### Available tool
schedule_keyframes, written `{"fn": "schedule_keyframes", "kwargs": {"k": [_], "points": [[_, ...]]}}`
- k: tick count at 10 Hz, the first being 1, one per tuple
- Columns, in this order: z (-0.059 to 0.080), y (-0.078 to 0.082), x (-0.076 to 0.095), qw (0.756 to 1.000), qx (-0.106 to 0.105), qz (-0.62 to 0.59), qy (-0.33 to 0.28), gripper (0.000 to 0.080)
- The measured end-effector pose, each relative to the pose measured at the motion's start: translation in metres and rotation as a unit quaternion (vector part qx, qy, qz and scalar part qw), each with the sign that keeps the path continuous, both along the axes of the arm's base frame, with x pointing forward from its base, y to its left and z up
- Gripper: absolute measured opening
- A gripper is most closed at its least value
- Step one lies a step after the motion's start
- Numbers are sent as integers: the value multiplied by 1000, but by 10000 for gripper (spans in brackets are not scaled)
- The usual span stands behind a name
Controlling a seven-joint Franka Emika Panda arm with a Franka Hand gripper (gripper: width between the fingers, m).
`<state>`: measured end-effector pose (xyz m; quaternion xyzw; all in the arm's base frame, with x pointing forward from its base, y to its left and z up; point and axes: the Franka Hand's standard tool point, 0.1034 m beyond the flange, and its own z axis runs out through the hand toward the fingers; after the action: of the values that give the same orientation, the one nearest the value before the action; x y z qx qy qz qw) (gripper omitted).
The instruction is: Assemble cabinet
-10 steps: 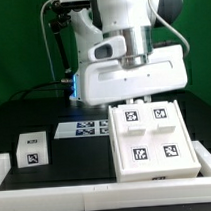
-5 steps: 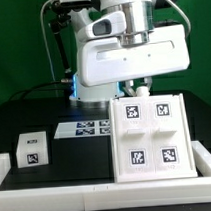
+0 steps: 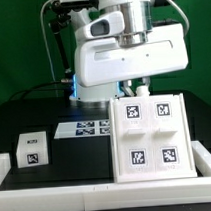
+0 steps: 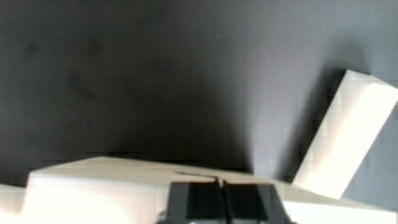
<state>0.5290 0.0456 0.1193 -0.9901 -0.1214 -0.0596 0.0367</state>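
The cabinet (image 3: pixel 150 139), a large white box with four black-and-white tags on its panelled face, is tipped up nearly upright at the exterior view's right front. My gripper (image 3: pixel 134 90) is behind the cabinet's raised far edge, holding it up. In the wrist view the two black fingers (image 4: pixel 194 203) are pressed together with nothing between them. Beside them a white surface of the cabinet (image 4: pixel 107 182) shows. A slanted white slab (image 4: pixel 349 128) stands against the dark table; I cannot tell which part it is.
A small white tagged cube (image 3: pixel 33 147) sits at the exterior view's left front. The marker board (image 3: pixel 81 128) lies flat between the cube and the cabinet. A low white wall (image 3: pixel 57 178) runs along the front. The robot base (image 3: pixel 86 64) stands behind.
The hand has risen with the cabinet's far edge. It has barely moved in the last half second. The cabinet has been tipped further upright.
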Motion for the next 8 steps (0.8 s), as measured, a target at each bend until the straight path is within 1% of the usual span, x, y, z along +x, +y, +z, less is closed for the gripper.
{"fn": "schedule_keyframes", "kwargs": {"k": [1, 3, 5, 8], "points": [[5, -4, 4, 1000, 1, 2, 7, 2], [12, -3, 8, 1000, 2, 1, 17, 2], [16, 2, 10, 1000, 3, -1, 21, 2], [20, 15, 13, 1000, 6, -8, 21, 2]]}}
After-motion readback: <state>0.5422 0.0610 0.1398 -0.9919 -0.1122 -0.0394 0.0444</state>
